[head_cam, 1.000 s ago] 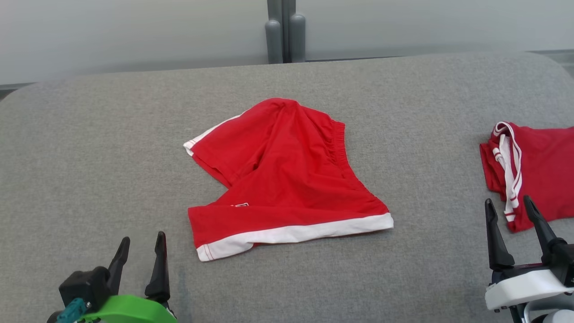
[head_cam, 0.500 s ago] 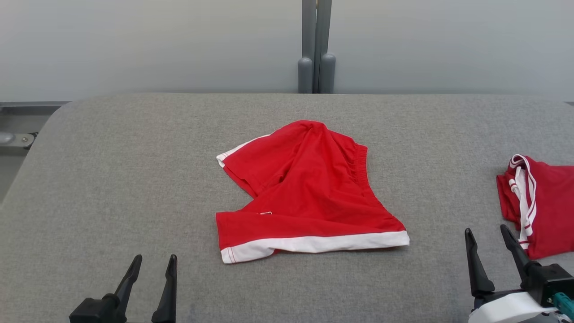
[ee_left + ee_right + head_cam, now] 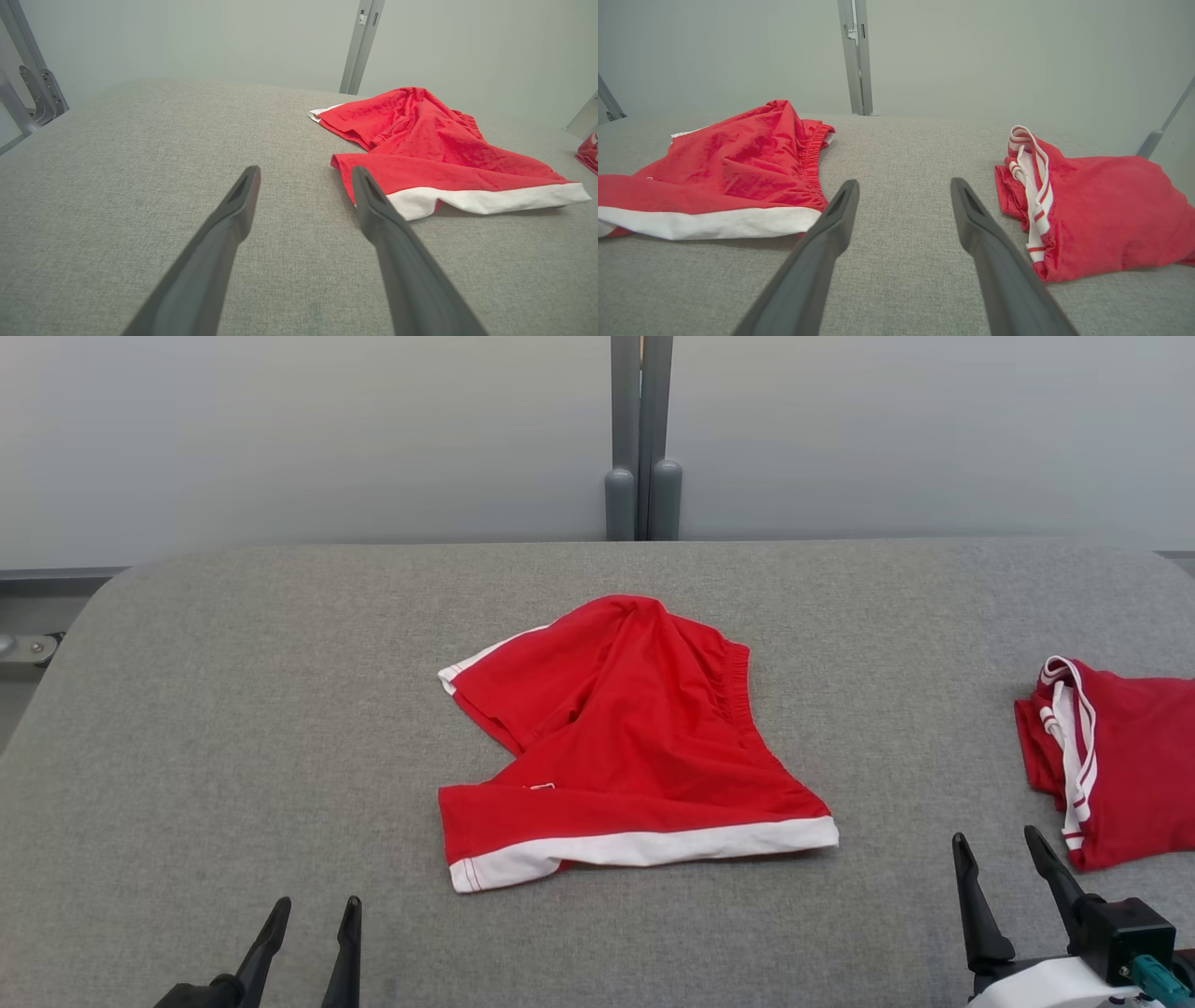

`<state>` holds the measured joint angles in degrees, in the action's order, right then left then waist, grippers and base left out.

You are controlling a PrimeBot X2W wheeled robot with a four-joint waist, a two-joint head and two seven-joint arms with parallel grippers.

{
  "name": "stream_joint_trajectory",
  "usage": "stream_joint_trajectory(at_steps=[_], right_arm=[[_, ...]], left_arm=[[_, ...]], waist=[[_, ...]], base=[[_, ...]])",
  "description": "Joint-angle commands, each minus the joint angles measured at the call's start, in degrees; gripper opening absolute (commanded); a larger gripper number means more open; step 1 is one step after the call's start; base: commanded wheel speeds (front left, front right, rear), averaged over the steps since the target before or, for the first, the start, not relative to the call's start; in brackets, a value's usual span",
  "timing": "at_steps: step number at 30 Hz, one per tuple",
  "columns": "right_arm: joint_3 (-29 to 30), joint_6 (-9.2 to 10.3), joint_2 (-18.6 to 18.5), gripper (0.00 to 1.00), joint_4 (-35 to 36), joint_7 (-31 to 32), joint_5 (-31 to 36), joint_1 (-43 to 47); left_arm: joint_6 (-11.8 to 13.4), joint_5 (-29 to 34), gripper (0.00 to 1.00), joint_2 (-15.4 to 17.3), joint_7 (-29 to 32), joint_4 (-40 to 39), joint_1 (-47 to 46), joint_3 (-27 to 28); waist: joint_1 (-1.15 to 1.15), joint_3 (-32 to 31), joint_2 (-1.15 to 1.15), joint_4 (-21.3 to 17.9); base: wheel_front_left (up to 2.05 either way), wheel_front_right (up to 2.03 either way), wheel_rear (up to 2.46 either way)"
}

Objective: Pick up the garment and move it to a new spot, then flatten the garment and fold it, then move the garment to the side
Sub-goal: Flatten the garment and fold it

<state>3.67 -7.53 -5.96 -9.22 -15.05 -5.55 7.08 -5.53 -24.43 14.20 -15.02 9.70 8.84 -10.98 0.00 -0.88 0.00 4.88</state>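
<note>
The garment [image 3: 635, 747] is a pair of red shorts with white side stripes, lying rumpled in the middle of the grey padded table [image 3: 233, 709]. It also appears as the garment [image 3: 430, 149] and the garment [image 3: 728, 172] in the wrist views. My left gripper [image 3: 313, 910] stands open at the lower left, short of the shorts' near left corner, holding nothing. My right gripper [image 3: 999, 849] is open at the lower right, between the shorts and a second red piece, empty too.
A second red garment [image 3: 1120, 756] with white-striped trim lies folded at the table's right edge, also seen as the red garment [image 3: 1092, 210]. A grey post [image 3: 642, 439] rises behind the table's far edge against a pale wall. The table's rounded left corner [image 3: 103, 593] drops off.
The head camera has tilted and shifted, so the whole scene sits lower and more of the wall shows. Both grippers appear lower in frame. The shorts lie the same way.
</note>
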Motion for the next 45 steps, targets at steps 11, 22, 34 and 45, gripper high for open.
stream_joint_trajectory(at_steps=[11, 22, 34, 45], right_arm=[[-0.34, 0.09, -0.18, 1.0, -0.3, -0.15, -0.03, -0.5], [-2.76, 0.09, 0.26, 1.0, -0.6, -0.15, -1.74, -2.05], [-17.79, 0.09, -9.8, 1.0, -5.33, 17.77, -10.57, -13.52], [-24.86, 0.09, -10.73, 1.0, -12.22, 22.94, -15.45, -20.8]], left_arm=[[-1.8, 3.24, 1.0, -2.58, -0.16, 1.27, 0.26, 2.4], [-2.02, 3.52, 1.0, -2.93, -0.16, 1.53, 0.16, 1.28], [-2.03, -1.76, 1.0, -1.52, 16.51, -3.53, -4.72, -5.05], [-2.04, -3.54, 1.0, -2.41, 20.88, 1.87, -13.01, -10.64]], waist=[[0.0, 0.17, 0.0, -0.14], [0.0, 0.68, 0.0, -0.55], [0.0, 5.55, 0.0, -1.03], [0.0, 8.93, 0.0, 0.5]], base=[[0.0, 0.0, 0.0], [0.0, 0.0, 0.0], [0.0, 0.0, 0.0], [0.0, 0.0, 0.0]])
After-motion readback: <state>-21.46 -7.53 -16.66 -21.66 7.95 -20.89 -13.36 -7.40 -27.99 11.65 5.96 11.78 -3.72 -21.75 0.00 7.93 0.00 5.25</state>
